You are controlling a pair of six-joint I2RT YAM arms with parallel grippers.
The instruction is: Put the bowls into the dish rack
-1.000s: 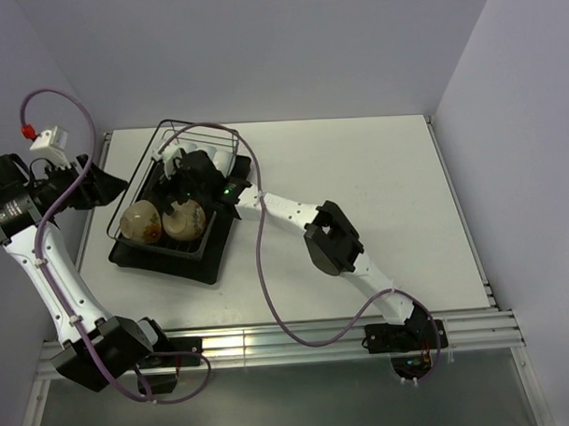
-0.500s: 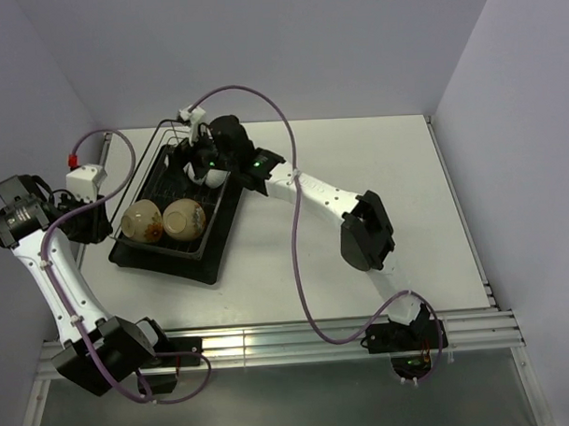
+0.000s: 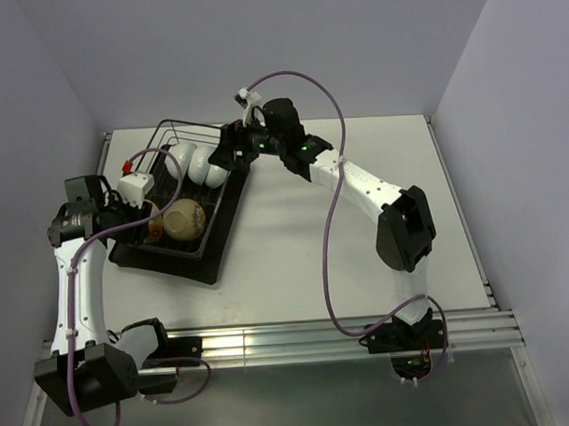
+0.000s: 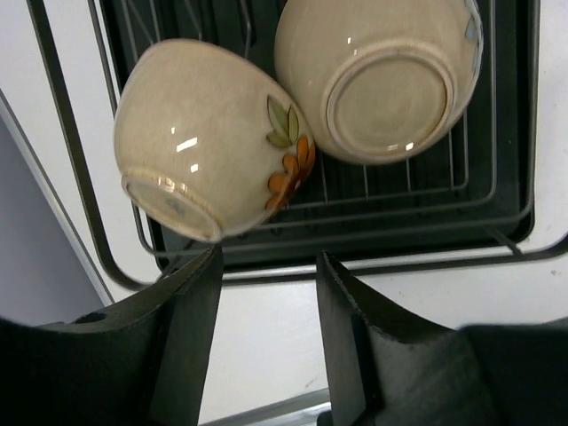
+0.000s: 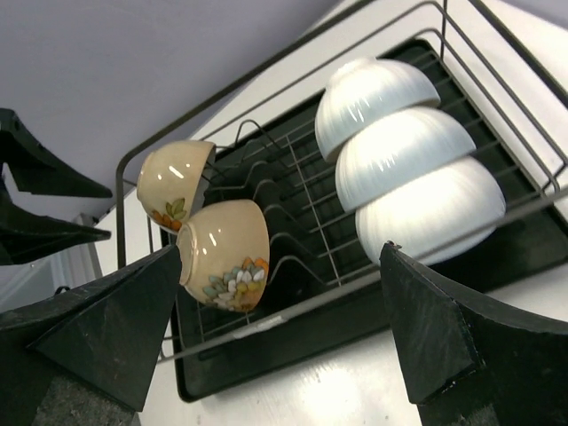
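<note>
Left claw (image 4: 266, 266) hangs open and empty at the left edge of the dish rack (image 4: 390, 195), which sits at the far left of the table (image 3: 359, 201) with all five bowls inside. A floral tan bowl (image 4: 209, 133) tilts against a second tan bowl (image 4: 382, 80) at the near end, and three white bowls (image 5: 417, 160) stand nested at the far end. Right claw (image 5: 282, 257), spread wide and holding nothing, hovers off the rack's far right corner. Loading isn't quite complete; the left arm is coming down to the leaning bowl, which still needs setting right, while the right arm backs away, clear of the wires.
</note>
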